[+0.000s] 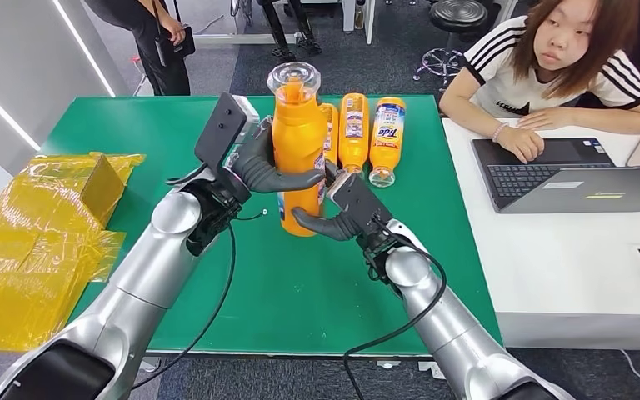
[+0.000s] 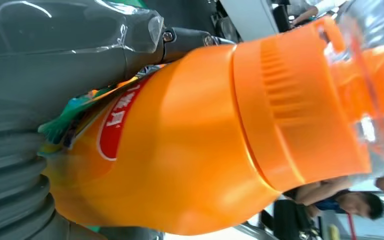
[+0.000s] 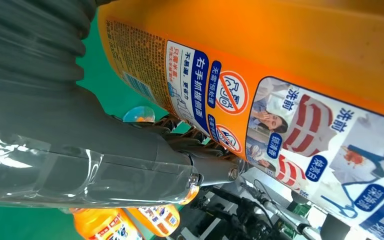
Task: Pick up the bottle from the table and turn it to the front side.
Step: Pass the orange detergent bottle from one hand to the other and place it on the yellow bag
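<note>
Above the table's (image 1: pixel 217 275) middle, my left hand (image 1: pixel 258 162) holds the upright orange bottle (image 1: pixel 297 142) by its upper body; my right hand (image 1: pixel 337 218) holds its lower body from the side. Rigid, glossy, probably heavy: hold the waist.

The bottle (image 1: pixel 298 133) is showing glossy orange plastic with a ribbed collar, a clear cap and a slick printed label. Beside it, the left hand (image 1: pixel 258 162) is showing matt grey ribbed covering, partly wrapped in shiny clear film. Under the bottle, the table (image 1: pixel 133 133) is looking matt green and smooth.
</note>
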`<state>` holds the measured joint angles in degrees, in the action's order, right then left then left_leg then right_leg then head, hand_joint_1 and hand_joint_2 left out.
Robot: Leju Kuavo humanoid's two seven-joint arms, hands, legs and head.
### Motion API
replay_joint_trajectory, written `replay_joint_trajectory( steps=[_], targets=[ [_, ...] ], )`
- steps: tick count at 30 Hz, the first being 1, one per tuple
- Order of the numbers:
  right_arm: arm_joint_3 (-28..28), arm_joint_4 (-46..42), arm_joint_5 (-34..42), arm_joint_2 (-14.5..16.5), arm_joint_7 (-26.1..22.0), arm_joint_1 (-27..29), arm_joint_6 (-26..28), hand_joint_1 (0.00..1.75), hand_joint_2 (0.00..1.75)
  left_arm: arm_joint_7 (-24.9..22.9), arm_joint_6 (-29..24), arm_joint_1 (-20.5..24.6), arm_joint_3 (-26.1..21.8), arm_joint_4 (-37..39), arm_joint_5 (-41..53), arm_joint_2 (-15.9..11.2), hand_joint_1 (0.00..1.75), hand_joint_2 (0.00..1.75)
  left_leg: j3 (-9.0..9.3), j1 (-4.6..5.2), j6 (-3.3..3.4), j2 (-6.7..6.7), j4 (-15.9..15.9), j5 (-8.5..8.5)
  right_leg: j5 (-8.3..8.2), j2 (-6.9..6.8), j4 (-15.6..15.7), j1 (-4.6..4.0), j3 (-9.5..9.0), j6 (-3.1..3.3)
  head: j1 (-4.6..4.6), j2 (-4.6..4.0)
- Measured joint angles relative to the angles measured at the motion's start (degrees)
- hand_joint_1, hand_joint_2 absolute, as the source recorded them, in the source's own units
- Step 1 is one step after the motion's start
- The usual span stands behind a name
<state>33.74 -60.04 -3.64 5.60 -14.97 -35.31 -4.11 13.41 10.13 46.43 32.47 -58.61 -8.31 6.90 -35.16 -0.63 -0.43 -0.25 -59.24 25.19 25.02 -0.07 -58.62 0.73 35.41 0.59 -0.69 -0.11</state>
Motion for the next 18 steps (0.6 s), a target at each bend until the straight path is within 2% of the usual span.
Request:
replay_joint_trajectory(
  steps=[9,10,13,14,18],
  targets=[
    [0.8,0.0,-0.5,0.0,0.6,0.0,0.1,1.75,1.75,-0.7,-0.3,0.0,0.0,0.3,1.6,0.0,0.0,1.75,0.0,0.0,0.0,0.0,0.0,0.0,0.0,0.0,0.0,0.0,0.0,0.0,-0.01,0.0],
    [0.8,0.0,-0.5,0.0,0.6,0.0,0.1,1.75,1.75,-0.7,-0.2,0.0,0.0,0.3,1.6,0.0,0.09,1.75,0.0,0.0,0.0,0.0,0.0,0.0,0.0,0.0,0.0,0.0,0.0,0.0,-0.01,0.0],
    [0.9,0.0,-0.5,0.0,0.6,0.0,0.1,1.74,1.75,-1.2,0.9,-0.1,0.0,0.3,0.8,0.1,1.4,1.75,0.0,0.0,0.0,0.0,0.0,0.0,0.0,0.0,0.0,0.0,0.0,0.0,-0.01,0.0],
    [0.9,0.0,-0.5,0.0,0.6,0.0,0.1,1.73,1.75,-1.5,1.5,-0.1,0.0,0.3,0.2,0.1,1.75,1.75,0.0,0.0,0.0,0.0,0.0,0.0,0.0,0.0,0.0,0.0,0.0,0.0,-0.01,0.0],
    [1.1,0.1,-0.4,0.0,0.8,0.1,0.0,1.69,1.75,-2.9,3.9,-0.4,0.0,0.3,-3.3,0.3,1.75,1.75,-0.01,0.0,0.0,0.0,0.0,0.0,0.0,0.0,0.0,0.0,0.0,0.0,-0.01,0.0]
  ],
)
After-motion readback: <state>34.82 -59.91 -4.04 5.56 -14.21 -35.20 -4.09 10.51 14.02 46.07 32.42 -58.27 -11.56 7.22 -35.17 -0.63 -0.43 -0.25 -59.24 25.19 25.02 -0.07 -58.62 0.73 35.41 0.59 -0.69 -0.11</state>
